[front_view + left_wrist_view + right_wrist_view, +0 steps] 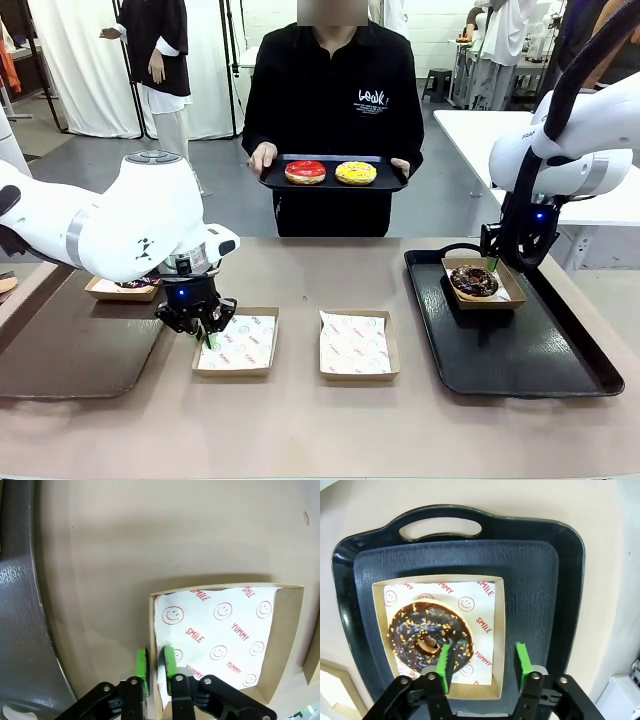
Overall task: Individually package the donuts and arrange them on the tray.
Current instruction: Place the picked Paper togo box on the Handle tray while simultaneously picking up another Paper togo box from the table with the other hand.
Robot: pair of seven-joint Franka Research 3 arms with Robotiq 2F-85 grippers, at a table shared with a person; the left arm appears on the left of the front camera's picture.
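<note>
— Looking across the table from the front, what is the left claw [207, 330] doing?

— It is hanging low at the left wall of the near box [240, 345], with a second box [358, 345] lying just beside that one. A dark donut [135, 284] is sitting behind the arm on the brown tray [60, 350], mostly hidden. The person [335, 95] is holding a small tray [275, 180] carrying the red donut [305, 172] and the yellow donut [356, 173], well apart from the claw

— And from the left wrist?

— The green pads [167, 661] are standing almost together, one on each side of the near box's wall, closing on it. The paper inside is showing smiley faces

— What is the right wrist seeing?

— The right claw [483, 666] is hovering spread wide over a lined box [500, 630] on the black tray [540, 580]. The chocolate donut [430, 632] is lying in that box, off to one side of the gap. One pad is overlapping the donut's edge, while the other is hanging just past the box's wall, above the tray
</note>
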